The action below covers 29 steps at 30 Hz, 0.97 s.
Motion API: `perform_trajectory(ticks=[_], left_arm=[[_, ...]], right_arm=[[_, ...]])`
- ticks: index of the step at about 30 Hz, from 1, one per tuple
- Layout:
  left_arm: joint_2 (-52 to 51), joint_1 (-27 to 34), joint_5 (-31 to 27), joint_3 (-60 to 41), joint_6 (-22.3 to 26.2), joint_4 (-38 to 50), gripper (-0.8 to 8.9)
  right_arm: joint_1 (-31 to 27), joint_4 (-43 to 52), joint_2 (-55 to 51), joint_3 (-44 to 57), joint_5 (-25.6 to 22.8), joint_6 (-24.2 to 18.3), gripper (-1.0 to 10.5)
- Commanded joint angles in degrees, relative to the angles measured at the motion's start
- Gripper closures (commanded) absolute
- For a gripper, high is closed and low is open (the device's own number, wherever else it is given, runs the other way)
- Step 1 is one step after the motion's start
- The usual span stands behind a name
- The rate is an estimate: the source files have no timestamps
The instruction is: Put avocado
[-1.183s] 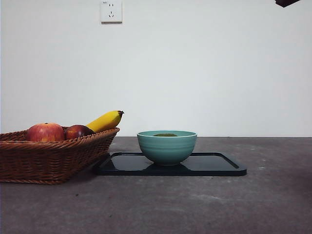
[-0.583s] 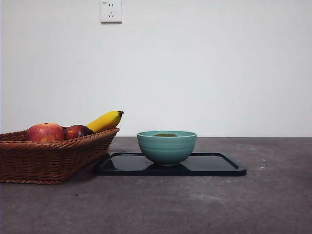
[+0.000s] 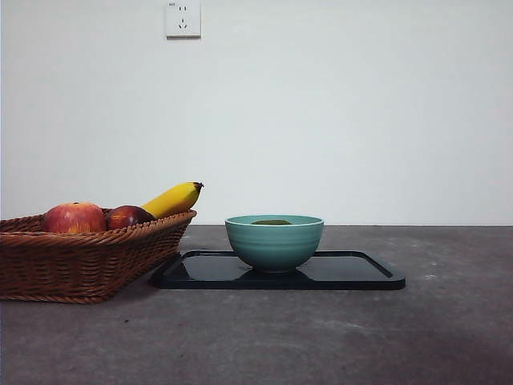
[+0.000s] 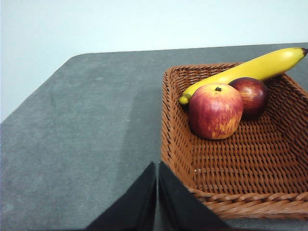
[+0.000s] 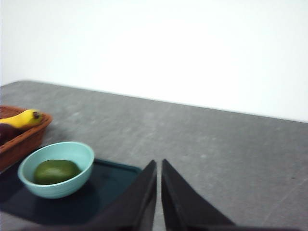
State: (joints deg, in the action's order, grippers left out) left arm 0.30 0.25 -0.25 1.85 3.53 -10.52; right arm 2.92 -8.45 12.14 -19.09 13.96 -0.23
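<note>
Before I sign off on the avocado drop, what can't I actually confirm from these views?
- Avocado in the front view: the bowl rim hides all but its top.
- Basket in the left wrist view: cut off by the picture's edge.
- Right wrist view: blurred, so skin detail is unclear.

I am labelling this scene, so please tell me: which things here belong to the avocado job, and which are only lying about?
Belong to the job:
avocado, lying in the bowl
teal bowl, standing on the black tray

Only lying about:
wicker basket
two red apples
banana
</note>
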Motion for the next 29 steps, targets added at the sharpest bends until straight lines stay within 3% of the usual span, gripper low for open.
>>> perform_trajectory(ticks=[1, 7, 18, 29], left_arm=[[-0.13, 0.11, -0.2, -1.2, -0.15, -0.42, 8.07], [-0.11, 0.11, -0.2, -1.2, -0.13, -0.42, 8.07], [-0.13, 0.11, -0.2, -1.2, -0.15, -0.42, 8.07], [-0.13, 0.11, -0.2, -1.2, -0.13, -0.42, 8.07]], right_arm=[[-0.11, 3.08, -2.36, 3.76, -1.01, -0.39, 9.4], [-0.11, 5.07, -6.84, 10.58, -3.76, 0.22, 9.4], [-0.11, 6.05, -11.91, 18.32, -3.78, 0.28, 9.4], [-0.11, -1.05, -11.93, 18.49, -5.55, 0.7, 9.4]])
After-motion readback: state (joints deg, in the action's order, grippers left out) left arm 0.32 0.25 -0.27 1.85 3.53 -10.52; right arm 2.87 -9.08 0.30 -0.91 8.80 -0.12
